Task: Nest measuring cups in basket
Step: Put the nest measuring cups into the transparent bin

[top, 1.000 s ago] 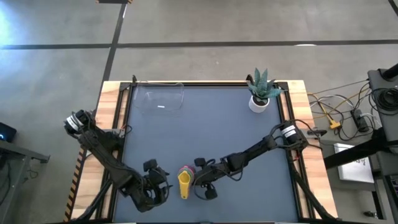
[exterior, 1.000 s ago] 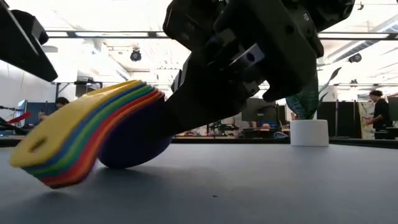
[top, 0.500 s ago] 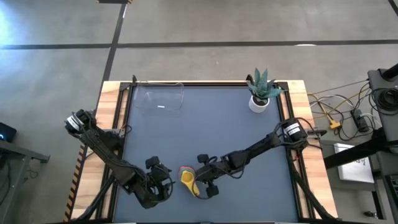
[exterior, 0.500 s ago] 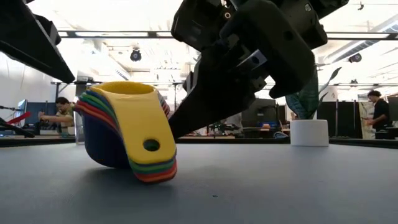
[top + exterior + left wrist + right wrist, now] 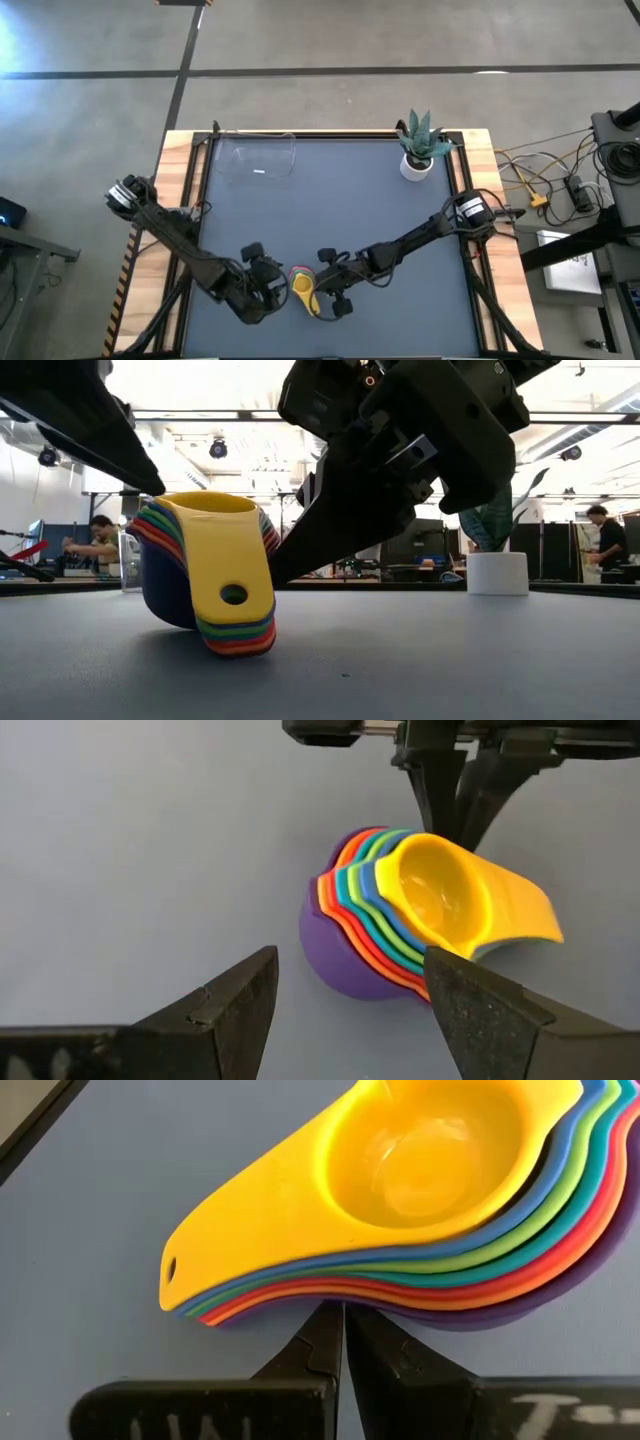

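Seven measuring cups (image 5: 302, 288), nested into one rainbow stack with the yellow cup (image 5: 450, 900) innermost and the purple cup (image 5: 335, 945) outermost, sit on the dark tabletop (image 5: 330, 200) near its 6 o'clock edge in the high view. The stack lies between the two robot arms. The right gripper (image 5: 322, 292) is at the stack's 3 o'clock side, its jaws pressed fully together; in the right wrist view their tips (image 5: 338, 1342) meet directly below the fanned handles, at or just beside the lowest one, and whether they touch it cannot be told. The left gripper (image 5: 268, 285) is at the stack's 9 o'clock side with its jaws spread wide and holding nothing; in the left wrist view its two dark fingers (image 5: 225, 1010) frame the purple bowl, which lies near them but apart. From table height, the stack rests on the purple bowl with the yellow handle (image 5: 228, 575) hanging down toward the camera, its end close to the tabletop, the hanging hole plainly visible. The clear basket (image 5: 262, 160) stands at about 11 o'clock on the tabletop, well apart from the cups and both grippers. A white pot with a spiky green plant (image 5: 419, 150) stands at about 1 o'clock. People (image 5: 100, 540) show in the room beyond the tabletop
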Robot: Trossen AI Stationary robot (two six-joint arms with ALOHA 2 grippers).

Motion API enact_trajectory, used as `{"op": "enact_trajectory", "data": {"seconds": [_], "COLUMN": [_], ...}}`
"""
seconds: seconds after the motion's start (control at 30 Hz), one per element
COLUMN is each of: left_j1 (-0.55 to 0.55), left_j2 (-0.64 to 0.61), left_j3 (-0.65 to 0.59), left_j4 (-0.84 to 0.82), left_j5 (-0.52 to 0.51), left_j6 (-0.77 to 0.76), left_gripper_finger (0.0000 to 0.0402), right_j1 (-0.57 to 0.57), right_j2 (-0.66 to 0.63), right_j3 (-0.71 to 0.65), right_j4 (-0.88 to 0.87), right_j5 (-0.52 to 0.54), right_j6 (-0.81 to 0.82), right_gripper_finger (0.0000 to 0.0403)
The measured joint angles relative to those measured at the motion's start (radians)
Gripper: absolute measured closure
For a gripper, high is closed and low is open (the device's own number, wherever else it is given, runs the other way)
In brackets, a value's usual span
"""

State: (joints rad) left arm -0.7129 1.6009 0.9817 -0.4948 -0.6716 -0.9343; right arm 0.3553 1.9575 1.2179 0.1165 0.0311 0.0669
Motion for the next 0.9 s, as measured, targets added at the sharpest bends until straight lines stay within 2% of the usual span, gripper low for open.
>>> {"op": "enact_trajectory", "data": {"seconds": [0.27, 0.6, 0.77, 0.9], "left_j1": [0.047, 0.052, 0.063, 0.07], "left_j2": [0.0, 0.0, 0.013, 0.039], "left_j3": [0.0, 0.0, 0.0, 0.0], "left_j4": [0.013, 0.205, 0.212, 0.207], "left_j5": [0.0, 0.012, 0.057, 0.054], "left_j6": [0.054, 0.246, 0.264, 0.264], "left_gripper_finger": [0.0168, 0.0168, 0.0168, 0.0168], "right_j1": [0.0, 0.0, 0.0, 0.0], "right_j2": [0.0, 0.0, 0.0, 0.0], "right_j3": [0.0, 0.0, 0.0, 0.0], "right_j4": [0.0, 0.0, 0.0, 0.0], "right_j5": [0.0, 0.0, 0.0, -0.001], "right_j6": [0.001, 0.001, 0.003, 0.003], "right_gripper_finger": [0.0394, 0.0394, 0.0394, 0.0394]}}
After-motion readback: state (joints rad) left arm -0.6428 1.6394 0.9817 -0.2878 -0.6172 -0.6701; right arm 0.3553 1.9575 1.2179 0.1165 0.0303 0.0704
